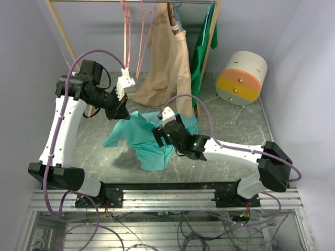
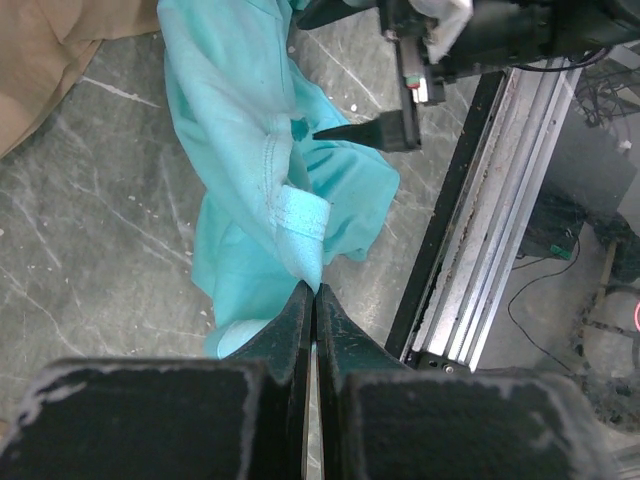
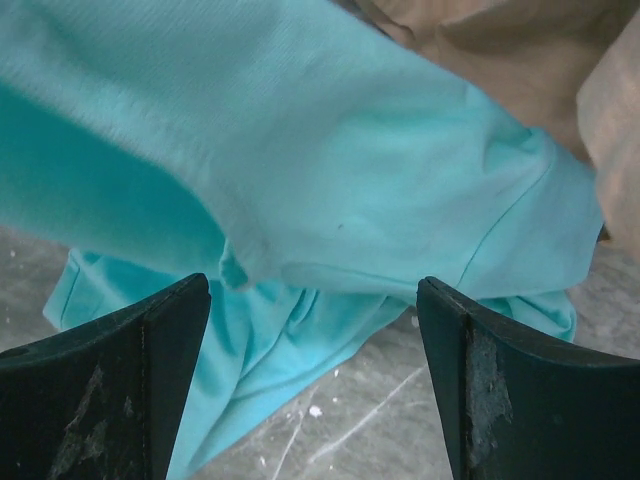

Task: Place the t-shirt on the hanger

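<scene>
Teal cloth is pinched in the left claw [image 2: 313, 293], its two black fingers pressed tight together on a folded edge of the t-shirt [image 2: 240, 160]. The shirt hangs bunched and twisted from that grip over the grey marbled counter [image 1: 235, 125]. Its lowest folds touch the counter. The right claw [image 3: 312, 285] stands wide apart and grips nothing, with the shirt's cloth stretched just beyond its fingers [image 3: 130, 370]. Much of the shirt is folded on itself, so neck and sleeves are hard to make out.

At the far edge, well apart from the shirt, a pink hanger [image 1: 127, 42] hangs on a wooden rack [image 1: 63, 31] beside a second pink hanger [image 1: 142, 47]. Their hooks are hard to make out near the top of the overhead view. To their right hang a beige garment [image 1: 170, 68] on a blue hanger [image 1: 177, 21] and a dark green garment [image 1: 203, 49]. Bare counter runs right of the shirt to a round white, orange and yellow drum [image 1: 242, 78]. A metal rail [image 1: 199, 196] borders the near edge.
</scene>
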Controlling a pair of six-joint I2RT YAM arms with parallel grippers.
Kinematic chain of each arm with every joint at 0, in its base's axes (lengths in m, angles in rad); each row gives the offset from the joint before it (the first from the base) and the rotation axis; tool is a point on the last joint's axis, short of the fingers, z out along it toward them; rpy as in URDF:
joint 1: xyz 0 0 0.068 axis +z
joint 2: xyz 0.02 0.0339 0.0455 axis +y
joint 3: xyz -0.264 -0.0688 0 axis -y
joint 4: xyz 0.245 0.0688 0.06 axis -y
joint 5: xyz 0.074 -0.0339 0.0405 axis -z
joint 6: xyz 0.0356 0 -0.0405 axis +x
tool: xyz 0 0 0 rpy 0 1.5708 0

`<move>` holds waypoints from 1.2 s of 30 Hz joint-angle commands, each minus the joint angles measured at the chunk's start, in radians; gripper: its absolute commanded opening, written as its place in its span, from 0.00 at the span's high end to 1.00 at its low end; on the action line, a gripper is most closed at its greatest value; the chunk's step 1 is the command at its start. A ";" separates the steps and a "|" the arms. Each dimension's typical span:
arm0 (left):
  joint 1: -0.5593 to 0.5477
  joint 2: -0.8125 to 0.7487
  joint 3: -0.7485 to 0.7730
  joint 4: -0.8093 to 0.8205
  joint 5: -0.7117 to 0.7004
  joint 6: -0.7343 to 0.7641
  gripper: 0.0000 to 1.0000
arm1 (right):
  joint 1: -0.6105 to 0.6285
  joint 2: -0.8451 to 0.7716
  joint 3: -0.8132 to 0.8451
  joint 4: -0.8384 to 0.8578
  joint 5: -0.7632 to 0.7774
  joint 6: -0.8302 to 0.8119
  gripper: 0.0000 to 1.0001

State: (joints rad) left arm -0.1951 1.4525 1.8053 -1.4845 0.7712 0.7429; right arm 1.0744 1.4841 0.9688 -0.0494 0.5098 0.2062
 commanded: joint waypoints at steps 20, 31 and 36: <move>-0.012 -0.118 -0.087 -0.006 -0.123 0.091 0.92 | -0.066 -0.034 0.107 -0.081 -0.157 -0.014 1.00; 0.000 -0.101 -0.010 -0.016 -0.264 0.245 0.92 | 0.047 -0.064 0.436 -0.444 -0.237 -0.059 1.00; 0.000 -0.026 0.059 0.041 -0.173 0.149 0.92 | 0.039 -0.057 0.538 -0.528 -0.152 -0.087 1.00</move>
State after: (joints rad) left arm -0.1974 1.3735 1.8050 -1.4925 0.5381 0.9451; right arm 1.1244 1.4227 1.4414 -0.4522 0.2913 0.1543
